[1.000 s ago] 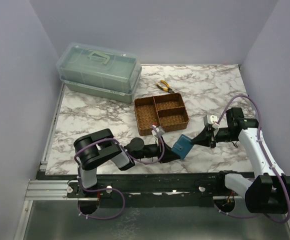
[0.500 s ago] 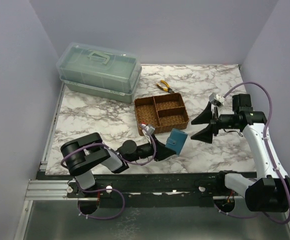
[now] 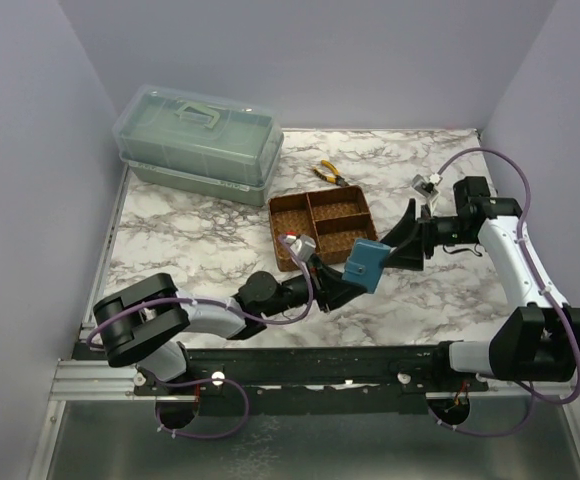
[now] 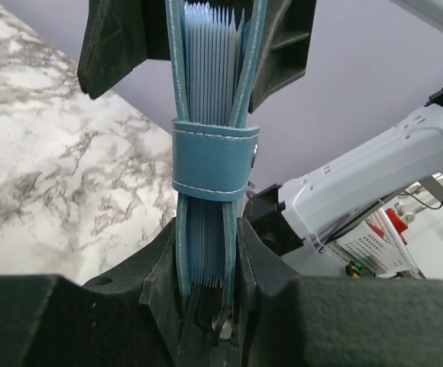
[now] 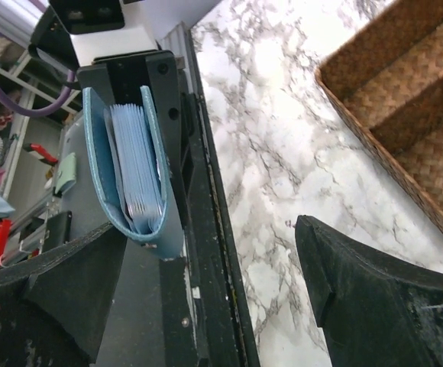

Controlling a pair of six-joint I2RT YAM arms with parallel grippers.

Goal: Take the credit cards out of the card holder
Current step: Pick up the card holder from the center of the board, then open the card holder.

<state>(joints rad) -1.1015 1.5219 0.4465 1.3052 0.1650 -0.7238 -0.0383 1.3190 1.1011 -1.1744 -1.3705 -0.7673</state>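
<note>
One teal card holder (image 3: 363, 266), strap (image 4: 212, 162) shut, clenched in left fingers (image 4: 154, 267); pale cards (image 4: 210, 61) inside (count unclear). Right fingers (image 5: 367, 283) spread wide, empty. One three-compartment tray (image 3: 273, 225).

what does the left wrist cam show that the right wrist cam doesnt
Only left wrist: the strap wrapped around the card holder. Only right wrist: the woven tray. Both: the holder clamped in the left gripper, pale leaves packed inside, and the marble table.
</note>
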